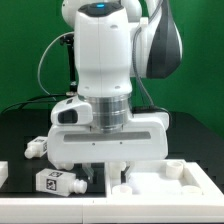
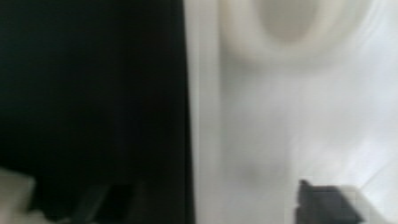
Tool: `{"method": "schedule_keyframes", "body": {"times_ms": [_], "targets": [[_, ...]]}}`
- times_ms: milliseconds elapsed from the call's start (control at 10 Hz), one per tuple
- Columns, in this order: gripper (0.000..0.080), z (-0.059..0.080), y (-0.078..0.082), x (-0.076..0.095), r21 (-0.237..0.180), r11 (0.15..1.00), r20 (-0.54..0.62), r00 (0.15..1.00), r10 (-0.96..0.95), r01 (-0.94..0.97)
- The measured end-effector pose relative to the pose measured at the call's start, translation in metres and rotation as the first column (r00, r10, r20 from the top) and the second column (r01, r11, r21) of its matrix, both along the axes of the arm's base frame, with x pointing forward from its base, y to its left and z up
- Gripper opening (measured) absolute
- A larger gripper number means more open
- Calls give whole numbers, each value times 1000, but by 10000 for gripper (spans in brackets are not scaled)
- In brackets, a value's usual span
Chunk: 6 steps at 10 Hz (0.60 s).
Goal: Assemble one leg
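A leg (image 1: 55,181), a small white post with a black-and-white tag, lies on the black table at the exterior view's lower left. A second small white post (image 1: 35,147) lies behind it. My gripper (image 1: 108,174) is low at the left edge of the wide white panel (image 1: 175,182). In the wrist view the gripper (image 2: 210,205) is open. One dark finger (image 2: 349,201) is over the blurred white panel (image 2: 285,120); the other is over the black table. The panel's edge runs between them, and they hold nothing. A round hollow (image 2: 294,25) shows in the panel.
Another white part (image 1: 3,172) shows at the exterior view's left edge. A green wall stands behind the black table. The arm's body hides the table's middle and the panel's far side.
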<state>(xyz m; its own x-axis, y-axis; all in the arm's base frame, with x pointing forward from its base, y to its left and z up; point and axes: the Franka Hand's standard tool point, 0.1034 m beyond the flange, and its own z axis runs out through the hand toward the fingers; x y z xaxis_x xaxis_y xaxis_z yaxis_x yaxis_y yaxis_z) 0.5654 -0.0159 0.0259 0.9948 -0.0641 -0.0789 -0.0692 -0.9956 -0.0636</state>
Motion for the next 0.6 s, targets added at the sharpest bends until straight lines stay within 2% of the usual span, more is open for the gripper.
{"method": "schedule_keyframes", "body": {"times_ms": [100,200,300,400,600], "targets": [[543,19,3,-17,5,1000,-5,1000,27,-27],[543,34,5,-29,12,998,-15,998,64,-64],[631,43,9,-29,2,995,-19,995,98,-98],[644,40,-1,-18,5,982,-3,982,187,-187],[648,37,-1,-18,11,963,1,963,271,-271]]}}
